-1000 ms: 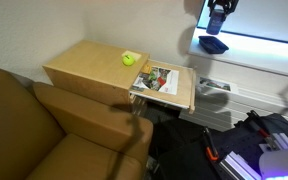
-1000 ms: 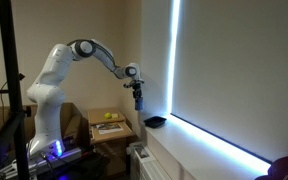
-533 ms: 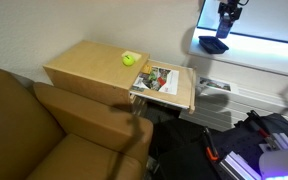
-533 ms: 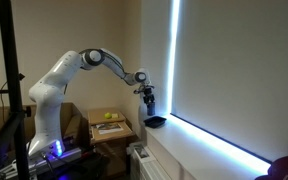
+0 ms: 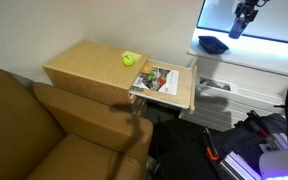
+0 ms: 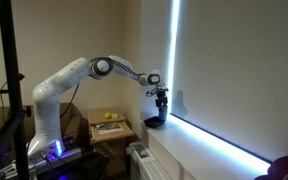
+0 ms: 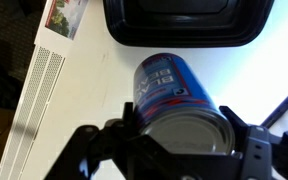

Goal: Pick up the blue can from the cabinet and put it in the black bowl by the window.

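While near the black bowl (image 7: 184, 22), the pincer (image 7: 179, 138) clasps the blue can (image 7: 169, 88).

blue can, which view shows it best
The wrist view: the blue can fills the frame, label and metal end clear, held by the gripper. In both exterior views it is only a tiny blur below the gripper.

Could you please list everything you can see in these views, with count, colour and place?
can: 1, blue, held over the sill beside the bowl
bowl: 1, black, on the sill by the window
window: 1, bright, behind the bowl
cabinet: 1, tan, beside the sofa
ball: 1, yellow-green, on the cabinet
magazine: 1, colourful, on a tan panel beside the cabinet
sofa: 1, brown, foreground
arm: 1, white, reaching towards the window
gripper: 1, black, fingers shut on the can
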